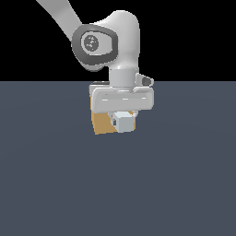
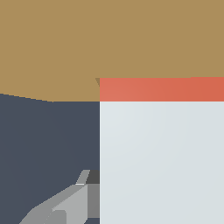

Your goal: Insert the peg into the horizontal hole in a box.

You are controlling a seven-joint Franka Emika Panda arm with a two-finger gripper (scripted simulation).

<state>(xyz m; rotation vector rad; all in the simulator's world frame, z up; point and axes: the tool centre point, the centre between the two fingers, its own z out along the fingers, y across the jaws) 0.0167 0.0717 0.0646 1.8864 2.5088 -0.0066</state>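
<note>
The tan box (image 1: pixel 101 124) stands on the dark floor, partly behind my gripper (image 1: pixel 122 118). My gripper is shut on the peg (image 1: pixel 124 122), holding it level. Only the peg's pale grey-white end shows in the exterior view. In the wrist view the peg's white half (image 2: pixel 162 162) fills much of the picture. Its red-orange half (image 2: pixel 162 89) shows as a narrow band that meets the box face (image 2: pixel 87 39). The hole is hidden by the peg; only a small dark notch shows at the red band's corner. One finger (image 2: pixel 65 205) shows beside the peg.
The dark grey-blue floor (image 1: pixel 118 193) spreads flat around the box. The white arm and its wrist (image 1: pixel 120 46) rise above the box. Nothing else shows.
</note>
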